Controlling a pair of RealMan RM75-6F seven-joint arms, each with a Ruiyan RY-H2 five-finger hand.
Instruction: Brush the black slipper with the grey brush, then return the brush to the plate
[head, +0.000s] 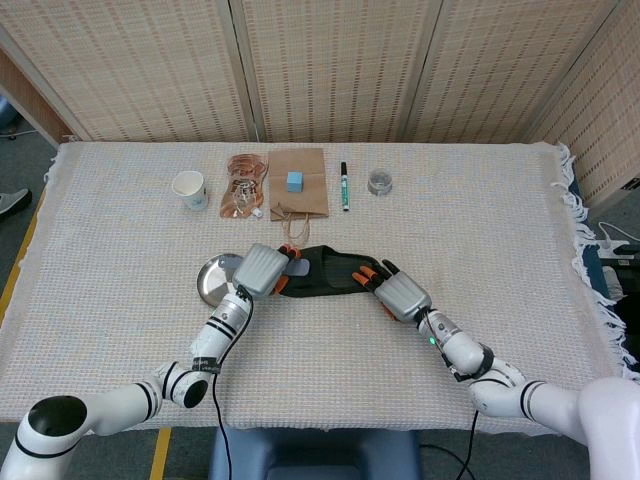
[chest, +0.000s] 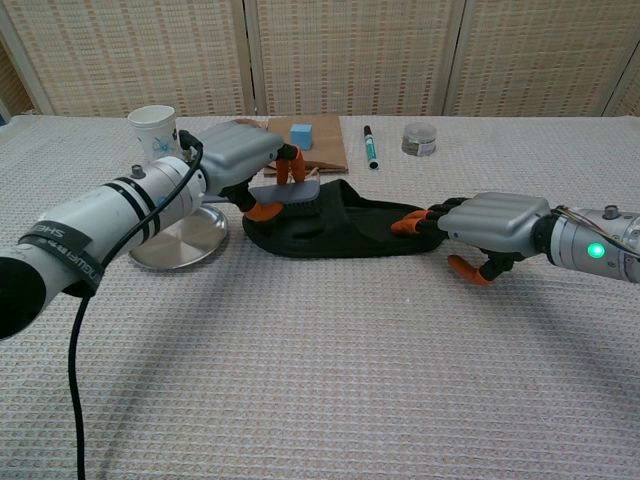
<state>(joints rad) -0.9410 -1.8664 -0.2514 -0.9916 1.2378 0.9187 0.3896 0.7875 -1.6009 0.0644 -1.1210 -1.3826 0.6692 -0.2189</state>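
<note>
The left robot hand (chest: 243, 155) grips the grey brush (chest: 287, 192), its fingers wrapped around the handle, and holds the brush over the strap end of the black slipper (chest: 340, 222), bristles down, at or just above the upper. The right robot hand (chest: 492, 221) rests its fingertips (chest: 412, 222) on the opposite end of the slipper, pressing it to the surface (chest: 330, 380), with its thumb curled below and nothing enclosed in its palm. The slipper lies lengthwise across the middle of the woven surface between the 2 hands. Just beside the slipper, under the left forearm, sits the round metal plate (head: 212, 279), holding nothing. Farther back stand a paper cup (head: 189, 187), a clear bag of small items (head: 243, 184), a brown paper bag (head: 298, 186) with a blue cube (head: 294, 181) on it, a green marker (head: 345, 185) and a small lidded jar (head: 380, 181).
</note>
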